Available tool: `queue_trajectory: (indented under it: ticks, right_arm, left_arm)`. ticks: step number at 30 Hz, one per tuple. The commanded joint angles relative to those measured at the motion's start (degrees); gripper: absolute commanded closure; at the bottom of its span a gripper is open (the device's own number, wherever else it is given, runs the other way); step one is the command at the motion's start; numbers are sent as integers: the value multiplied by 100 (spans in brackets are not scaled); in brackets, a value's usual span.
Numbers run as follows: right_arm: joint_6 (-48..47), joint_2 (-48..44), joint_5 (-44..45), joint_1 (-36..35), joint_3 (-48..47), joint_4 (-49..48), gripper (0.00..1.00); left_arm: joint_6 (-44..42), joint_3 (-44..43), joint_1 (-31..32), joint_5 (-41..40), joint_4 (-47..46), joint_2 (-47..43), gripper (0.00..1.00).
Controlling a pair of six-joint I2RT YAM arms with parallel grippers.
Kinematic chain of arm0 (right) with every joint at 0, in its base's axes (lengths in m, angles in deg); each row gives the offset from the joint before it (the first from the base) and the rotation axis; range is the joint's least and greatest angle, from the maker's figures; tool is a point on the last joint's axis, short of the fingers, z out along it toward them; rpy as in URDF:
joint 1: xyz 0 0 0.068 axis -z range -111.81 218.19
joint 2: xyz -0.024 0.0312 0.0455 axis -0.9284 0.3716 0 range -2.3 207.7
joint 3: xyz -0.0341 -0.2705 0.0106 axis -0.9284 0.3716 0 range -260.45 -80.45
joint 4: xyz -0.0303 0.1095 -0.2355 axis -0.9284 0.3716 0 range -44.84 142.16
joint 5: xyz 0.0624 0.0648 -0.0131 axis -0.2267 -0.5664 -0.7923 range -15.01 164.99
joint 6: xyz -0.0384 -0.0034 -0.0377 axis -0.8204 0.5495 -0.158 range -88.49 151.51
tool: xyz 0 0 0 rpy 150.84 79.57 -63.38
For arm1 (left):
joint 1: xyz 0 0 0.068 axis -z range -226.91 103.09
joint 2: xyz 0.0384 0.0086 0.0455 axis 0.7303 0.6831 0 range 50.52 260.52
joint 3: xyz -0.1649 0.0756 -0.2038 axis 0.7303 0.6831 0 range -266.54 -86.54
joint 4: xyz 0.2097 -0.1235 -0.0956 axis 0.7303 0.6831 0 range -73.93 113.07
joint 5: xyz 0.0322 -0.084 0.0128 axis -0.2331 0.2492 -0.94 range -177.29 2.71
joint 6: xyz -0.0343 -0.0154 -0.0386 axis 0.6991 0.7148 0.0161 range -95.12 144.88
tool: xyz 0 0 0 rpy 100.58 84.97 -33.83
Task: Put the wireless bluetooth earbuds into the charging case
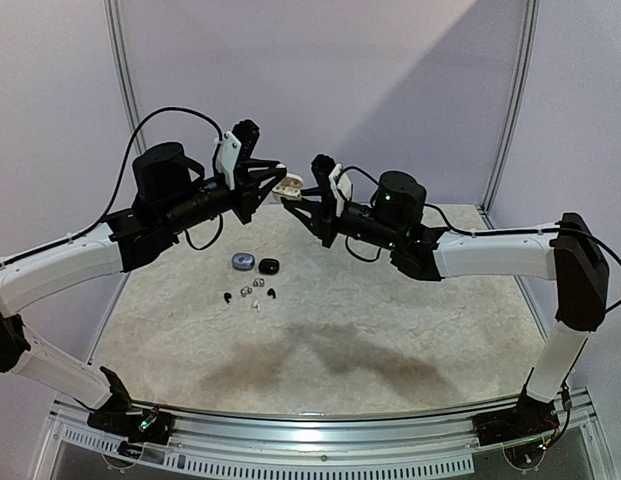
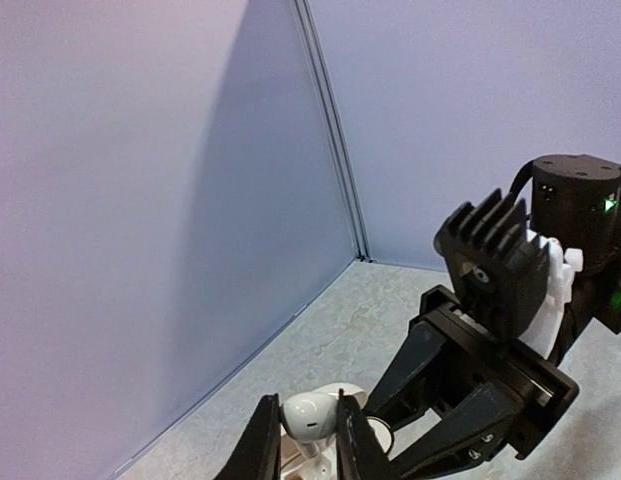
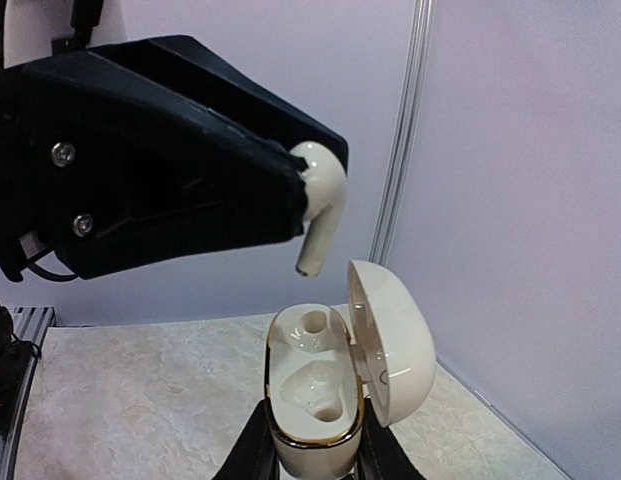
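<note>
My left gripper (image 2: 310, 420) is shut on a white earbud (image 2: 312, 415), raised high over the table. In the right wrist view the earbud (image 3: 320, 200) hangs stem down from the left gripper's black fingers (image 3: 190, 190), a short gap above the charging case (image 3: 310, 395). The case is white with a gold rim. Its lid (image 3: 395, 340) stands open to the right and both sockets are empty. My right gripper (image 3: 310, 445) is shut on the case's lower body. From above, the two grippers meet tip to tip around the case (image 1: 286, 185).
On the marbled table (image 1: 410, 330) below lie a grey-blue round case (image 1: 242, 262), a black case (image 1: 269, 265) and several tiny earbuds (image 1: 248, 293). Pale wall panels close the back and sides, with a corner post (image 3: 400, 150) behind the held case.
</note>
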Motion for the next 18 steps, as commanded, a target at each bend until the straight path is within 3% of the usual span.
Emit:
queue_trajectory:
  ticks: [1, 18]
  right_arm:
    - [-59, -231, -12, -54, 31, -19, 100]
    - [24, -289, 21, -54, 16, -8, 100]
  left_arm:
    - [-107, 113, 81, -117, -23, 66, 100]
    - [-331, 261, 72, -366, -71, 1, 100]
